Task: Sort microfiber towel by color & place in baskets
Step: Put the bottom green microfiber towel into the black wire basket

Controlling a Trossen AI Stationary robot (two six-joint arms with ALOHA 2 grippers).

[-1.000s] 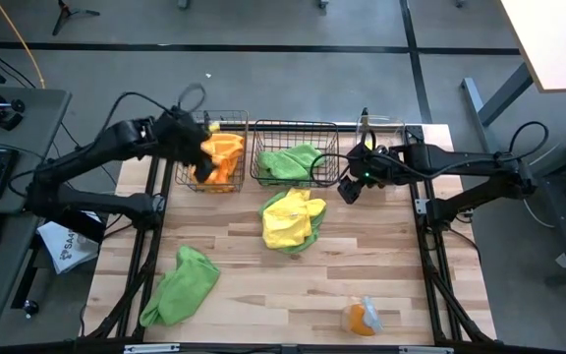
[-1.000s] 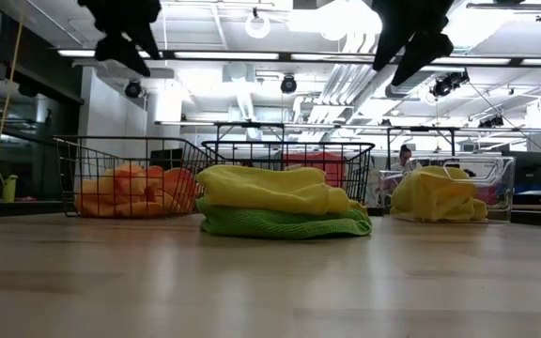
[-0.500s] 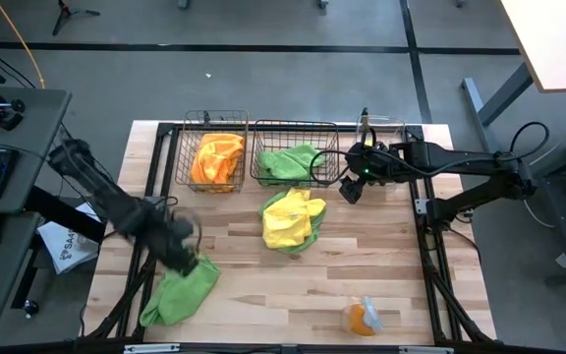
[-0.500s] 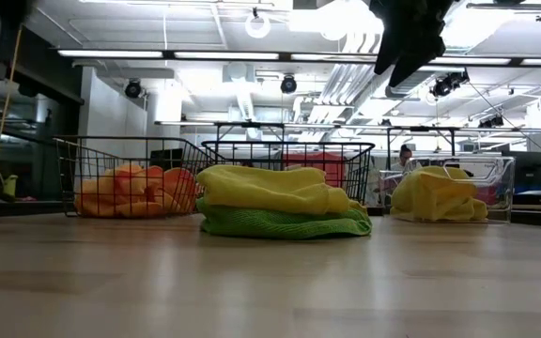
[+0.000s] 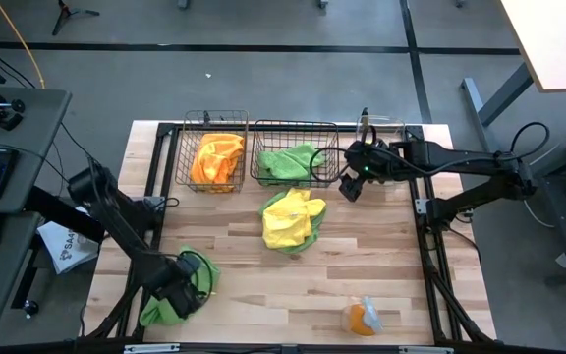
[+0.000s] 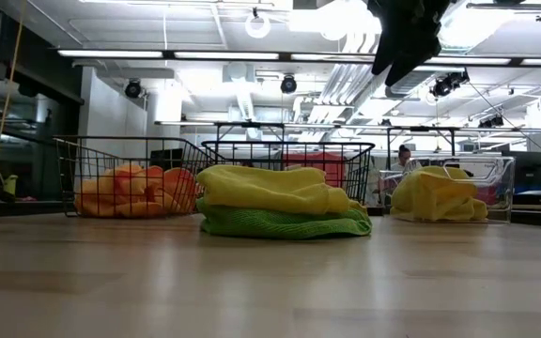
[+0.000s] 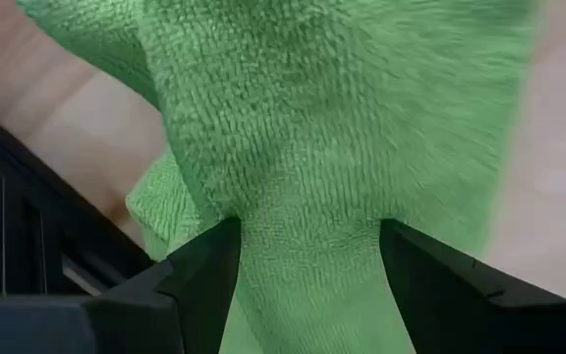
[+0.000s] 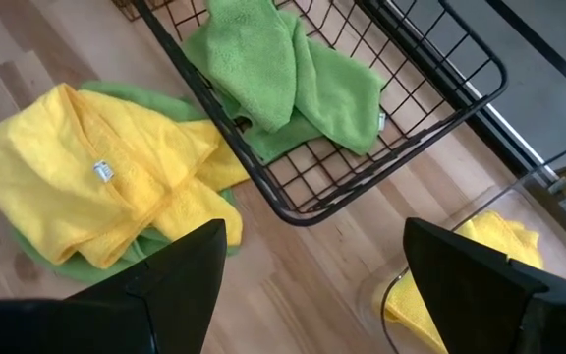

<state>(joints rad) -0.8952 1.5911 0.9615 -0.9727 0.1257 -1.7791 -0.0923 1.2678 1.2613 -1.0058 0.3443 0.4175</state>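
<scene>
Two arms over a wooden surface, one at each side.

Front left corner: left arm reaching down to a crumpled green towel. Left jaws partly open just above a bunched fold of it, fingers not yet pressing the cloth. Towel on the surface close to the front edge, well apart from every basket.

Back row, from the left: narrow wire basket filled with orange towels. Just beside it, wider wire basket holding a green cloth.

Middle of the surface, just in front of the wider basket: a small pile, yellow towel lying on top of a second green one, only its edges showing underneath.

Further right: right arm stretched in from the side. Right jaws hanging above the surface between the wider basket and the clear bin, spread wide, gripping nothing.

Clear bin at the back right, touching neither wire basket, with a folded yellow cloth inside.

Front right: one small orange towel alone near the front edge, well apart from the pile and the baskets.
</scene>
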